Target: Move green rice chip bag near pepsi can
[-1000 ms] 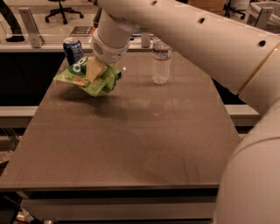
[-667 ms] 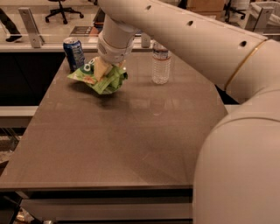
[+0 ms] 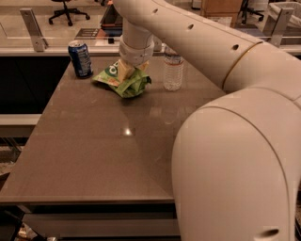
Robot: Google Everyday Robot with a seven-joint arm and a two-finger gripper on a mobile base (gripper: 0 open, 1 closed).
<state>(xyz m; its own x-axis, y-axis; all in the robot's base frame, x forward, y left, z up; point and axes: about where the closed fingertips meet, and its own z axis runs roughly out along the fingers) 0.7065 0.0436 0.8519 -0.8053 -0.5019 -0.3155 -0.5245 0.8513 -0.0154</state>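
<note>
The green rice chip bag [image 3: 123, 81] lies crumpled at the far side of the brown table [image 3: 103, 146], just right of the pepsi can [image 3: 80, 59], with a small gap between them. The pepsi can is dark blue with a silver top and stands upright near the table's far left corner. My gripper [image 3: 128, 71] comes down from above and its pale fingers are shut on the middle of the bag. The bag rests on or just above the tabletop. My white arm fills the right of the view.
A clear plastic water bottle [image 3: 172, 70] stands upright right of the bag, close to my gripper. Behind the table runs a glass partition with metal posts [image 3: 32, 29]. Office chairs [image 3: 63, 9] stand on the floor beyond.
The gripper has moved right and down a little with the bag, away from overlapping the can. The bag now sits lower on the table beside the can.
</note>
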